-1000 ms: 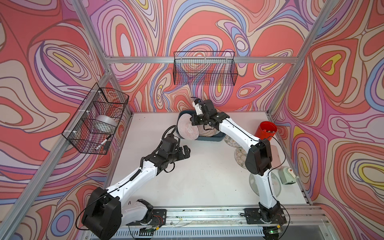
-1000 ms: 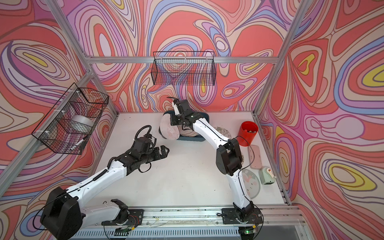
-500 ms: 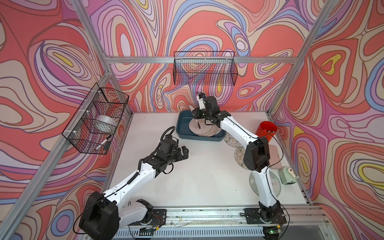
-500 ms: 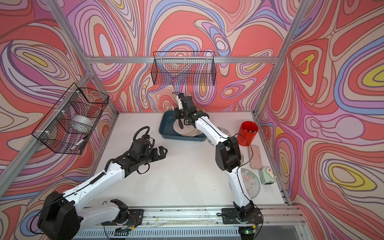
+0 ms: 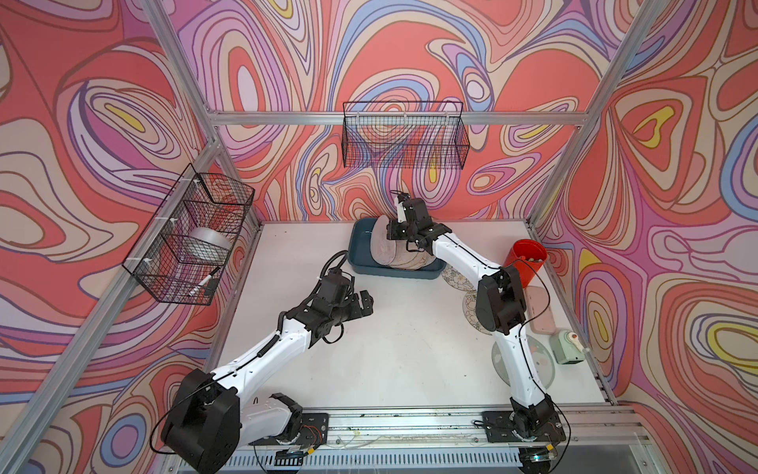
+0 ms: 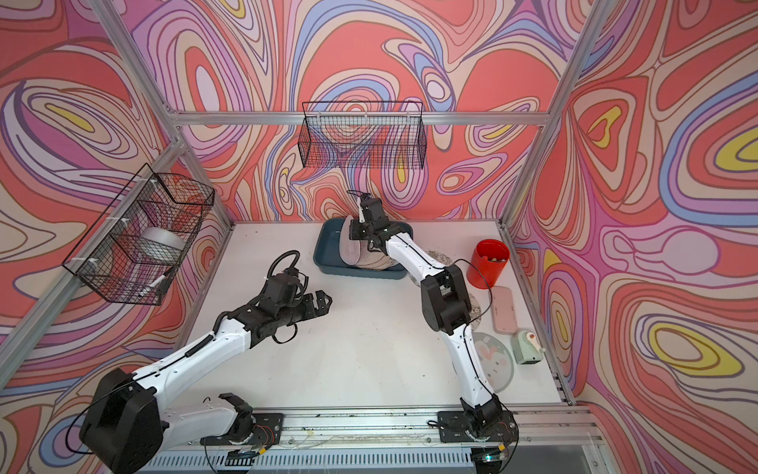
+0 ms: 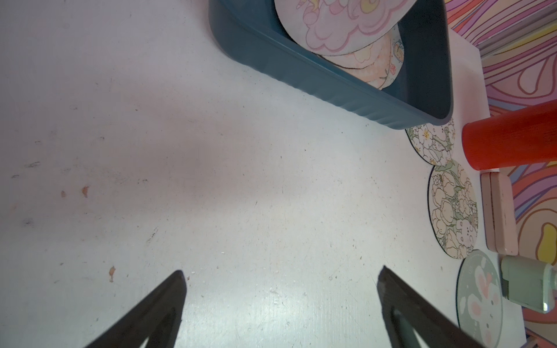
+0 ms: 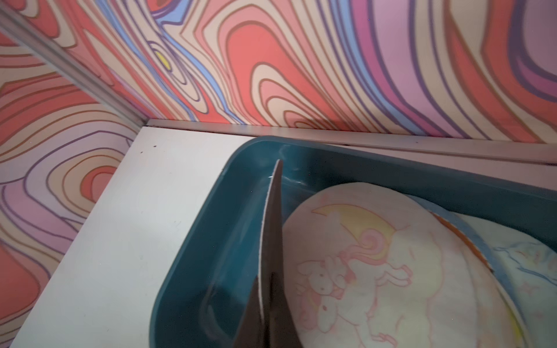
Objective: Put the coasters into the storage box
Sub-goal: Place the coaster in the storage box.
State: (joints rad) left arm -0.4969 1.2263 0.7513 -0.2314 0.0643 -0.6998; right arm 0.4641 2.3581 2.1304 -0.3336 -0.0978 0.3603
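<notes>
White tabletop (image 5: 402, 349): right pincer (image 8: 266, 289) clamps coaster (image 8: 272, 211) over storage box (image 8: 196, 271).

Bare white counter (image 5: 410, 349) lies open between the two arms. Along its right side, flat round printed coasters (image 7: 453, 208), a red cylindrical cup (image 5: 527, 258), a flat pink case (image 5: 543, 316) and a small green device (image 5: 568, 349) crowd the edge. The right end effector (image 8: 266, 304), clamping a coaster (image 5: 381, 246) on edge, blocks the free left half of the shallow teal plastic storage box (image 5: 389, 273).
</notes>
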